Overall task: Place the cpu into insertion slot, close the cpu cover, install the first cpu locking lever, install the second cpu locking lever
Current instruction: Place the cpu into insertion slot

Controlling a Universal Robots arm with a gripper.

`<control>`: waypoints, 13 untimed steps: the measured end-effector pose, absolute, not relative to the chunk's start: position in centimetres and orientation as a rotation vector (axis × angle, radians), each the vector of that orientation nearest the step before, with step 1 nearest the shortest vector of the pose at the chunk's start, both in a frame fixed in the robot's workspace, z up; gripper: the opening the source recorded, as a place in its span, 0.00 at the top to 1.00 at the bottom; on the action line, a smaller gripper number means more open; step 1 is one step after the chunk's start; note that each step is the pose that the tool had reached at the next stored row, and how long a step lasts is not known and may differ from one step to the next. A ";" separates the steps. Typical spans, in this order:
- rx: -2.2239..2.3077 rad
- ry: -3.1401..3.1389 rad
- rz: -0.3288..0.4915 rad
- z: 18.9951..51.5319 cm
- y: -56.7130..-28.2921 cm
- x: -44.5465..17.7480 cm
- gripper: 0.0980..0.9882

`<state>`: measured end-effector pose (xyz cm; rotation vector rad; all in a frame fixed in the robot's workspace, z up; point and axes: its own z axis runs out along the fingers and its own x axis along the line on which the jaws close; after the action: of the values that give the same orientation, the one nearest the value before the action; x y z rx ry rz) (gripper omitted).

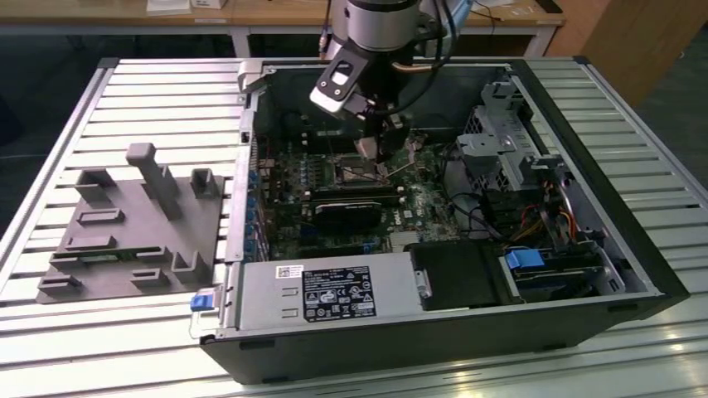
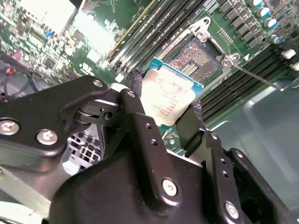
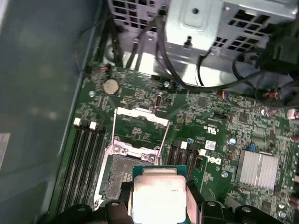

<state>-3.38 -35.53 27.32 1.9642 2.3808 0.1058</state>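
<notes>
Gripping the cpu point(image 2: 170, 95) by two opposite edges, the matte black jaws are narrowly set, closed on the chip. It is a flat square with a silvery-grey metal top and a thin green border, and it is not seated in the insertion slot point(image 2: 196, 58) just beside it.

The second wrist view shows the slot's dark, finely grained centre, its bright metal rim and a thin wire lever point(image 2: 254, 75) standing off to one side. The first wrist view shows the cpu cover point(image 3: 140, 130), a thin silver frame with a large square window, swung open clear of the slot point(image 3: 120, 176), with the chip point(image 3: 156, 200) near the slot's edge.

In the exterior view the arm point(image 1: 376, 33) reaches down from the upper centre into the open black computer case point(image 1: 443, 352), which lies on a ribbed metal desk point(image 1: 99, 332). A grey moulded fixture point(image 1: 133, 224) sits at the exterior view's left.
</notes>
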 end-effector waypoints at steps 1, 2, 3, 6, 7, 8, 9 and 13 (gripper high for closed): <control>1.976 2.367 0.103 27.2 -35.5 -3.4 0.51; 1.988 2.354 0.099 27.2 -35.5 -3.4 0.51; 1.999 2.341 0.095 27.1 -35.5 -3.4 0.51; 2.025 2.307 0.080 26.9 -35.5 -3.4 0.51; 2.028 2.300 0.074 26.8 -35.5 -3.4 0.51; 2.029 2.294 0.068 26.7 -35.5 -3.4 0.51; 2.028 2.290 0.062 26.6 -35.4 -3.4 0.51; 2.017 2.277 0.031 26.1 -35.1 -3.4 0.51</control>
<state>-3.42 -35.07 26.14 2.0167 2.2773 0.0307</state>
